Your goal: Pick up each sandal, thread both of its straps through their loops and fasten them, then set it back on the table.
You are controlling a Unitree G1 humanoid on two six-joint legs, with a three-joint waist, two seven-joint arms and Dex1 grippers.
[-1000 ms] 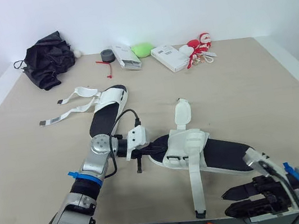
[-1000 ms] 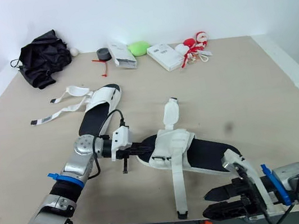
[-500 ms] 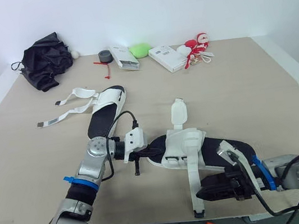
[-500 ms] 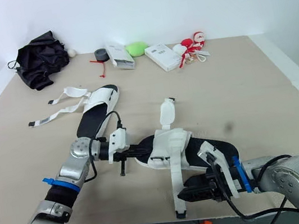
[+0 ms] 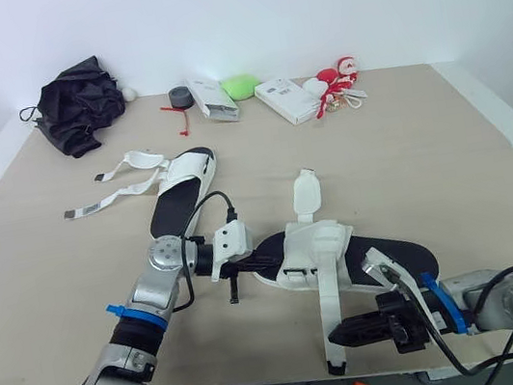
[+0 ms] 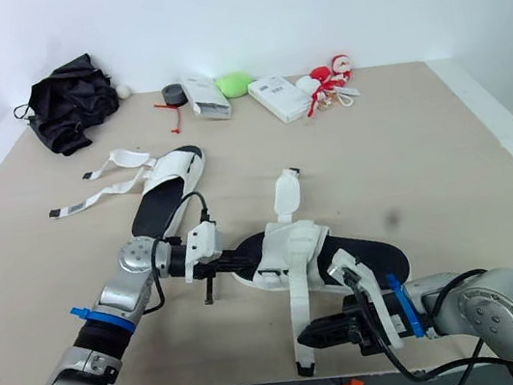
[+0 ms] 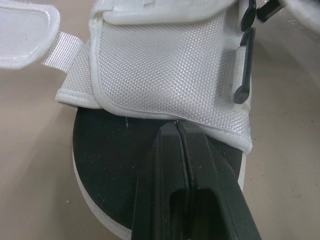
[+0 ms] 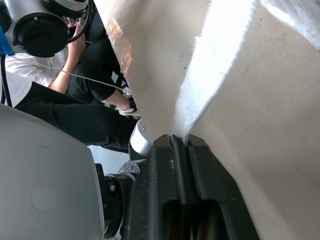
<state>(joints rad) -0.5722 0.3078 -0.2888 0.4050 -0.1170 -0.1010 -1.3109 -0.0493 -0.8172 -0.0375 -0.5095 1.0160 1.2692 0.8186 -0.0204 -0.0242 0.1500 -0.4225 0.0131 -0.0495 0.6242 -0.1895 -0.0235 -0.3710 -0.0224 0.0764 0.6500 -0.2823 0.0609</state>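
The near sandal [image 5: 389, 257] has a black sole, a white woven-mesh upper and a white strap [image 5: 331, 303]; the far sandal [image 5: 180, 200] is black and white too. The left gripper [image 7: 177, 128] and right gripper [image 8: 178, 140] are black, the table [image 5: 425, 146] pale beige, the cloth [image 5: 77, 104] black, the ornament [image 5: 338, 75] red and white.

Table [image 5: 446, 153]: near sandal [image 5: 389, 257], far sandal [image 5: 180, 200]
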